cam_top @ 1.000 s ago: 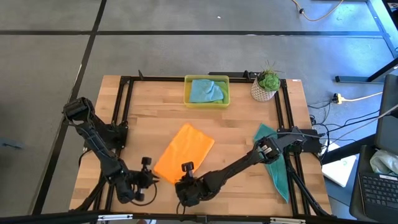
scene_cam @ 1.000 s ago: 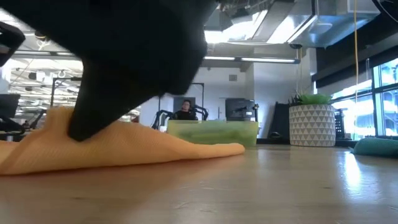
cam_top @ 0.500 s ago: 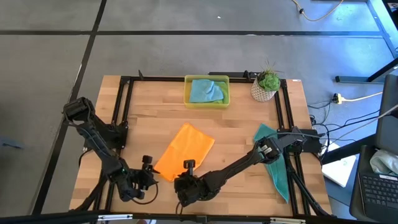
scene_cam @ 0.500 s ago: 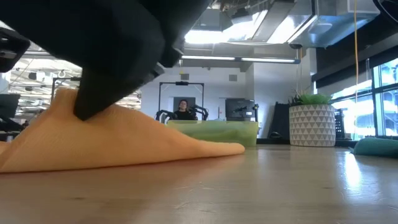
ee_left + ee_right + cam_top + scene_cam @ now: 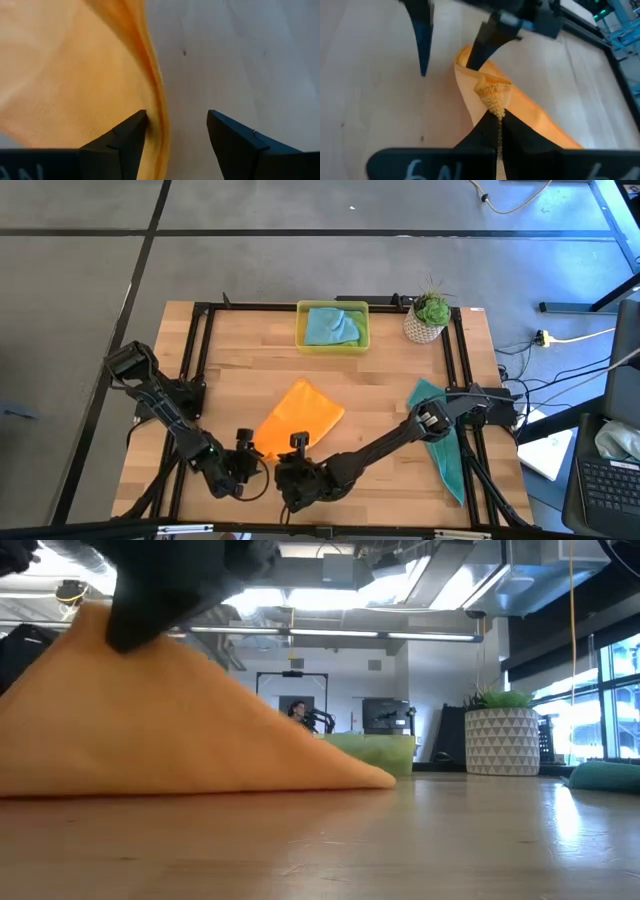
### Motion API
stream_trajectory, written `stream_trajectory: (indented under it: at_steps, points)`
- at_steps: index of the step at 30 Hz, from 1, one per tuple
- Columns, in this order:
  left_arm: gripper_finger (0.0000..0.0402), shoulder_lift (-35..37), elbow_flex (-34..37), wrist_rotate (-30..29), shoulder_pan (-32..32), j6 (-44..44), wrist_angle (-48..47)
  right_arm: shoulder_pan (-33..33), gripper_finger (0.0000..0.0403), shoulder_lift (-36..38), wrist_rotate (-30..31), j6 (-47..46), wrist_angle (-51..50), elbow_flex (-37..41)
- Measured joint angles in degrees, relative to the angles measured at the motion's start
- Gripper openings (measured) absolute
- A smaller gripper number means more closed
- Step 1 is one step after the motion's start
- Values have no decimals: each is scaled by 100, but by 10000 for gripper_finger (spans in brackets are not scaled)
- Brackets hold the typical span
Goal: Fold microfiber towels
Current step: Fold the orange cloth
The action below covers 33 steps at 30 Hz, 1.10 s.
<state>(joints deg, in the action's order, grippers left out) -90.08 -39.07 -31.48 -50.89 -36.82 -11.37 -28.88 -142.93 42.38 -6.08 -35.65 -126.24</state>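
At the counter's (image 5: 390, 370) near edge, the right end effector (image 5: 496, 112) pinches the orange towel's (image 5: 298, 414) lifted corner. The left end effector (image 5: 175, 132) is spread, the towel's edge between its fingers.

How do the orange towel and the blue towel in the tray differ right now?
The orange towel lies on the bare table; the blue towel sits bunched in the yellow tray. The right gripper pinches the orange towel's corner, lifting it, with the open left gripper alongside; the blue towel is untouched. Both are plain cloths.

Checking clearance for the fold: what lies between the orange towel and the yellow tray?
Bare wooden tabletop, seen in the high view, between the orange microfiber towel and the yellow translucent tray.
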Motion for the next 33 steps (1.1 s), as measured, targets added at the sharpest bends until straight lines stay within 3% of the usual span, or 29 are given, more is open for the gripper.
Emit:
stream_trajectory:
  at_steps: [11,16,24,28,33]
  points:
    - [195,0,0,-240,33,-474,-632,-62,11,6,139,-295,-744,-229]
    - [134,0,0,-389,147,-612,-609,-92,11,4,308,-434,-955,-229]
    - [52,0,0,-57,376,-634,-455,-94,12,11,522,-586,-1405,-229]
    - [7,0,0,-117,376,-635,-482,-96,12,11,528,-1182,-2108,-229]
    - [2,4,-15,-232,382,-795,-340,-148,12,11,491,-2465,-3072,-229]
